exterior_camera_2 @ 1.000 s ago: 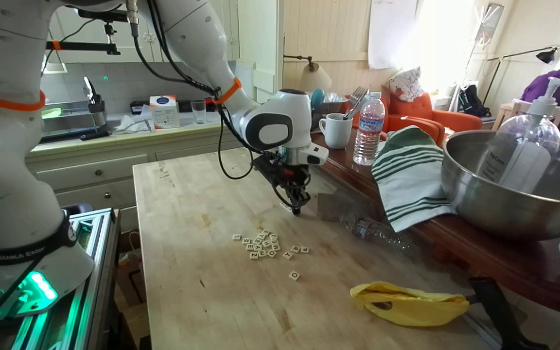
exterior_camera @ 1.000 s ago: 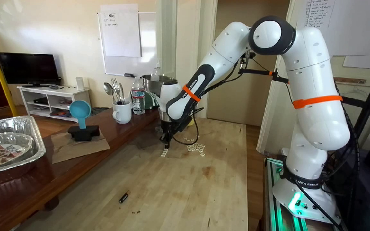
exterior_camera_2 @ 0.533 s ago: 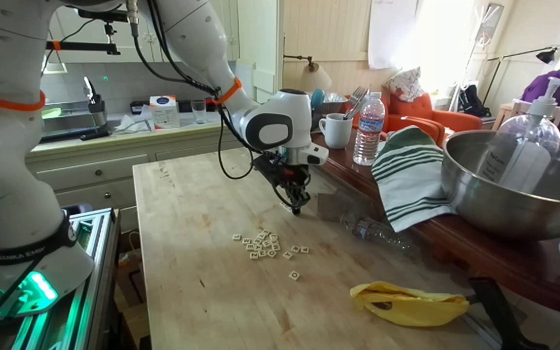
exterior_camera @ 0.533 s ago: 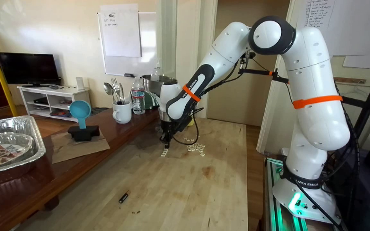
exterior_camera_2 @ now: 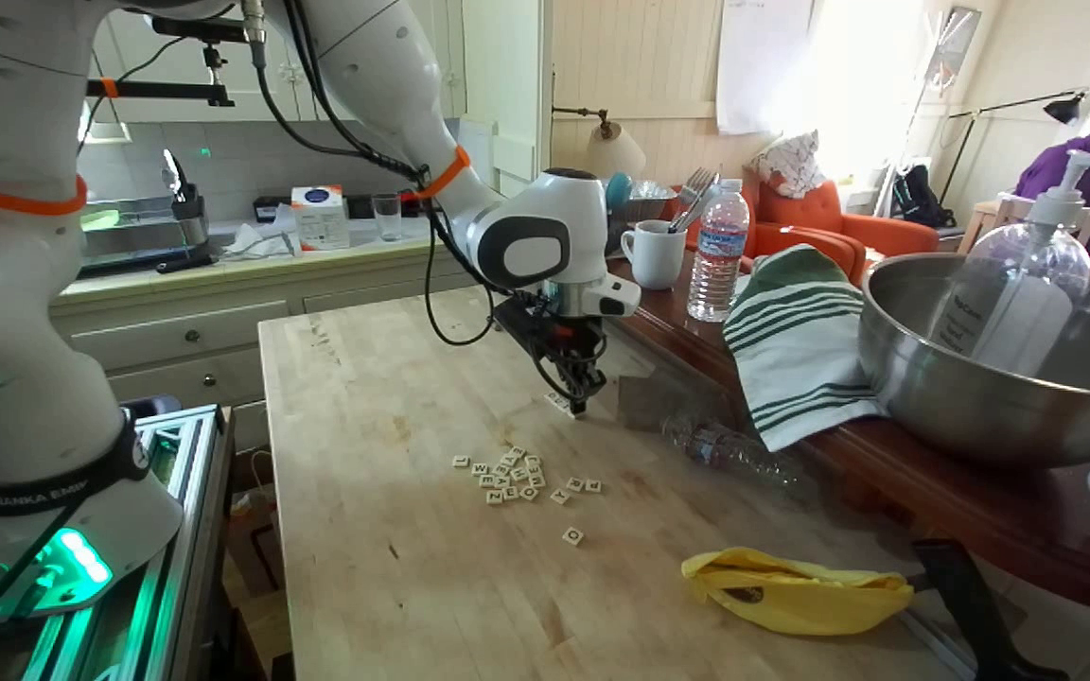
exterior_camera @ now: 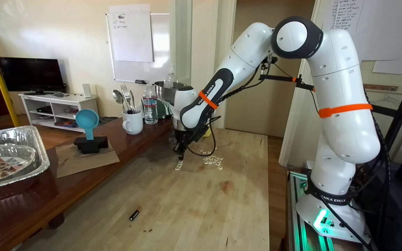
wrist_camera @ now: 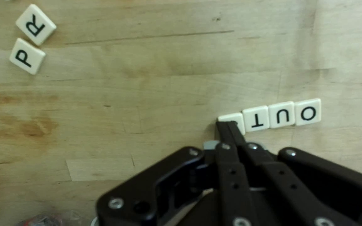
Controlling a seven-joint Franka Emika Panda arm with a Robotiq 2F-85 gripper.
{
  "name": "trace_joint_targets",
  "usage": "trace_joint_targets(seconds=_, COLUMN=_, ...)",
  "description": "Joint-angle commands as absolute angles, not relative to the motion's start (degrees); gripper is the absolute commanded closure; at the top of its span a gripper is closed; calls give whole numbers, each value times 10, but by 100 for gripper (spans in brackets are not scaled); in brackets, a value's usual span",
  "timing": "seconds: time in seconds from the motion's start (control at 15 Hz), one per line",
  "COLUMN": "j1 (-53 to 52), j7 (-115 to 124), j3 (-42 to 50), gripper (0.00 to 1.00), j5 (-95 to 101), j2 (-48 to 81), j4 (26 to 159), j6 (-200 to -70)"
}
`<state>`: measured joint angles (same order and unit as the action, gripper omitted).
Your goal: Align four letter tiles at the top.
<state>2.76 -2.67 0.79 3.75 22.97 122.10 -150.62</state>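
Pointing down at the wooden table [exterior_camera_2: 431,605], the gripper [wrist_camera: 227,123] has its two fingers [wrist_camera: 222,128] together side by side, nothing visible between them. Four letter tiles [wrist_camera: 281,115] lie edge to edge in a nearly straight row; in the wrist view three read T, U and O, and the fingers hide most of the letter on the end tile [wrist_camera: 233,117], beside the T. Whether they touch that tile I cannot tell. A P tile [wrist_camera: 27,56] and an R tile [wrist_camera: 35,24] lie just beside each other at that view's upper left. In an exterior view, a loose cluster of tiles [exterior_camera_2: 510,476] spreads over the same table, with another O tile [exterior_camera_2: 572,536] apart from it and a yellow bundle [exterior_camera_2: 796,591] farther off.
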Motion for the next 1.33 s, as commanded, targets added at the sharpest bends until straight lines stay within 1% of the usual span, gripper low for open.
trace_joint_targets(seconds=0.0, j1=38, j7=-66, j3=-6, gripper=100, j5=19, j2=204, j4=1241, j6=-1500)
trace_joint_targets(seconds=0.07, j1=41, j7=-84, j3=-13, gripper=74, j5=15, j2=198, j4=1245, j6=-1501)
trace_joint_targets(seconds=0.13, j1=43, j7=-95, j3=-17, gripper=72, j5=13, j2=194, j4=1248, j6=-1503)
trace_joint_targets(seconds=0.27, j1=45, j7=-119, j3=-24, gripper=60, j5=6, j2=185, j4=1255, j6=-1501)
trace_joint_targets(seconds=0.33, j1=45, j7=-127, j3=-28, gripper=51, j5=2, j2=180, j4=1258, j6=-1499)
trace_joint_targets(seconds=0.8, j1=45, j7=-165, j3=-36, gripper=0, j5=-15, j2=159, j4=1278, j6=-1487)
trace_joint_targets(seconds=1.27, j1=36, j7=-155, j3=-28, gripper=0, j5=-7, j2=172, j4=1267, j6=-1504)
